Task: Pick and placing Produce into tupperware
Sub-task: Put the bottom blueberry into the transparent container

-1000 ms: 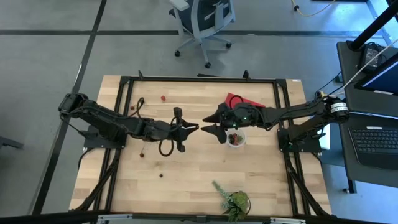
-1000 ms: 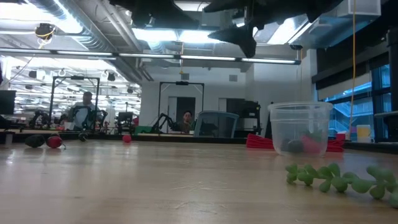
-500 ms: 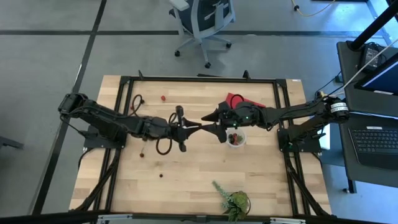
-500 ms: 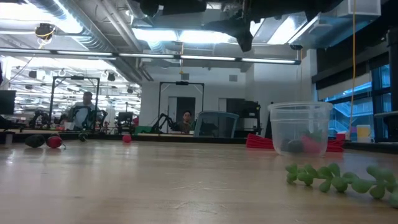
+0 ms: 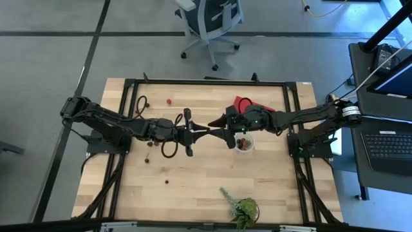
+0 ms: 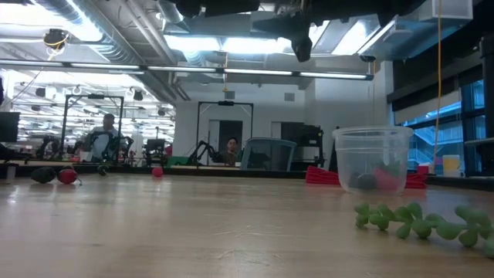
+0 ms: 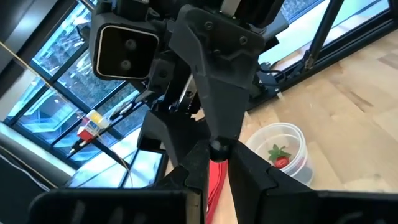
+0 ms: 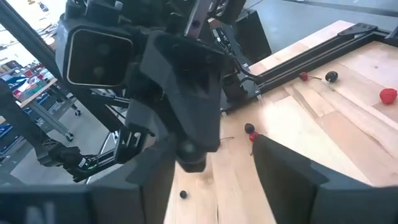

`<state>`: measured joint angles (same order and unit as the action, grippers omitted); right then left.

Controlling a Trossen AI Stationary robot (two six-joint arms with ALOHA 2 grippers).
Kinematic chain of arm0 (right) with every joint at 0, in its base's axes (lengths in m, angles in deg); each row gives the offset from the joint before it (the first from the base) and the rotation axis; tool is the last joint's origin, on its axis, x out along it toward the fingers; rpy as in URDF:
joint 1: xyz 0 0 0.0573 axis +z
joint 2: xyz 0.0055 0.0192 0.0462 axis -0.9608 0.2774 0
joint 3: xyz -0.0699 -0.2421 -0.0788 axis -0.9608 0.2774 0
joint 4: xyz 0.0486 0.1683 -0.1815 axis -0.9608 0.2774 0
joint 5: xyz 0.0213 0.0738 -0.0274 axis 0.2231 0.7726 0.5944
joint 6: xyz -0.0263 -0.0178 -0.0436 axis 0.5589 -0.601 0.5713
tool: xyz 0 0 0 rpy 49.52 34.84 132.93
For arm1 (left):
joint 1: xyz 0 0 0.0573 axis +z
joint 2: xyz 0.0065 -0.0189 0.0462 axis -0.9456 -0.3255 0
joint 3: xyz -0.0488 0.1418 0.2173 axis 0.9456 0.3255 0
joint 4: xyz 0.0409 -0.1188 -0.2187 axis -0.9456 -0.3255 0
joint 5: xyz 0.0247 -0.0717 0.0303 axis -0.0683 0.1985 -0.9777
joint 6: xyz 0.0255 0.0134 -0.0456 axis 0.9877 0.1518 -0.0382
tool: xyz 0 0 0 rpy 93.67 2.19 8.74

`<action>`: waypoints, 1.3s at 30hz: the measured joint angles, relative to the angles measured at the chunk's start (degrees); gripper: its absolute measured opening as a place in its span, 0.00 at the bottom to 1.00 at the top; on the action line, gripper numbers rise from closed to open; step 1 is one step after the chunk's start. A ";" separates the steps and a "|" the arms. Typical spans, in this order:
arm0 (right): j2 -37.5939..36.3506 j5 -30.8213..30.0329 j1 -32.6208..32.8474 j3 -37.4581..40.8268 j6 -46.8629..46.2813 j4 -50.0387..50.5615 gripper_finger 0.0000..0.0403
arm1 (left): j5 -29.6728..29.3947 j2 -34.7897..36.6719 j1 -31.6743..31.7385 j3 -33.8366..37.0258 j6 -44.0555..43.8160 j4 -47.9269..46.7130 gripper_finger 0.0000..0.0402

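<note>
Above the table's middle, in the high view: found the left gripper (image 5: pixel 203 131) and right gripper (image 5: pixel 217 131) tip to tip, just beside the tupperware (image 5: pixel 244 144), with too little detail there to judge either grip.

Left wrist view: resolved that grip, with the fingers clenched on a small round dark berry (image 7: pixel 217 148) and one broad finger of the other gripper close against it. Also looked into the clear cup, revealing a strawberry (image 7: pixel 280 160) inside.

Right wrist view: showed its own two fingers (image 8: pixel 283 171) spread apart on either side of the left gripper's tip, not closed on it. Picked out scattered produce on the wood beyond: a red fruit (image 8: pixel 388 94) and several dark ones (image 8: pixel 331 76).

Low view: cut both grippers off at the upper edge, held well above the wood. Gave only blurred red and dark shapes through the cup wall. Placed the trailing green plant (image 6: pixel 417 220) nearest the camera, and two people far back in the room.

High view: included the flat red piece (image 5: pixel 243 103) just behind the cup.
</note>
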<state>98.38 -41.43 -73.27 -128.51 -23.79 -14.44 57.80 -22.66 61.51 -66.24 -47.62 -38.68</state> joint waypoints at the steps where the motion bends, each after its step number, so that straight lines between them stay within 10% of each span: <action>1: 0.00 0.43 0.00 0.00 0.05 -0.09 0.50 | 0.00 0.00 0.00 0.00 0.00 0.08 0.10; 39: -0.02 3.97 0.35 0.07 3.00 -1.59 0.17 | 3.29 0.07 1.14 0.00 1.55 1.63 0.10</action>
<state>98.36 -37.46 -72.92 -128.44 -20.79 -16.03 61.09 -22.59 62.65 -66.24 -46.07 -37.04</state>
